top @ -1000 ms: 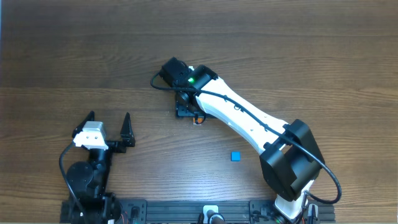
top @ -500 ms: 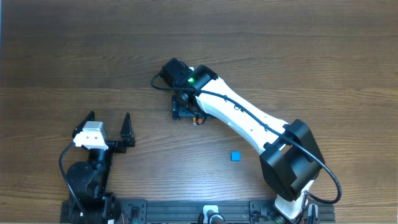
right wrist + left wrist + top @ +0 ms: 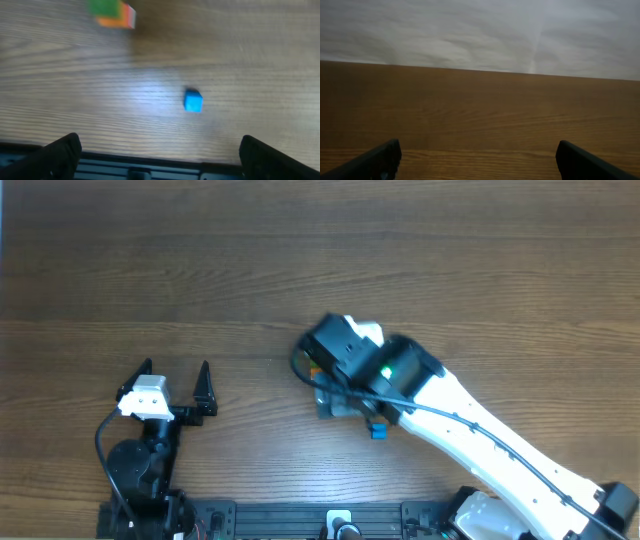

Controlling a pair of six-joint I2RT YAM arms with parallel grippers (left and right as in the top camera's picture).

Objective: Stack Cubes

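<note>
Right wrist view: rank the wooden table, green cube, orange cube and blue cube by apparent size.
Largest: brown wooden table.
Next: green cube and orange cube, stacked and partly cropped, so unranked.
Smallest: blue cube.

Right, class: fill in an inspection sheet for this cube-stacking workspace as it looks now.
Surface: brown wooden table.
Job's things: green cube sits on the orange cube; blue cube lies alone, apart from them.
Clutter: nothing seen.
Grippers: left gripper open, holding nothing; right gripper open, holding nothing, above the table near the blue cube.
Cables: black cable loops beside the left arm; a second cable runs along the right arm.
Surroundings: pale wall behind the table; black rail at the arms' bases.
</note>
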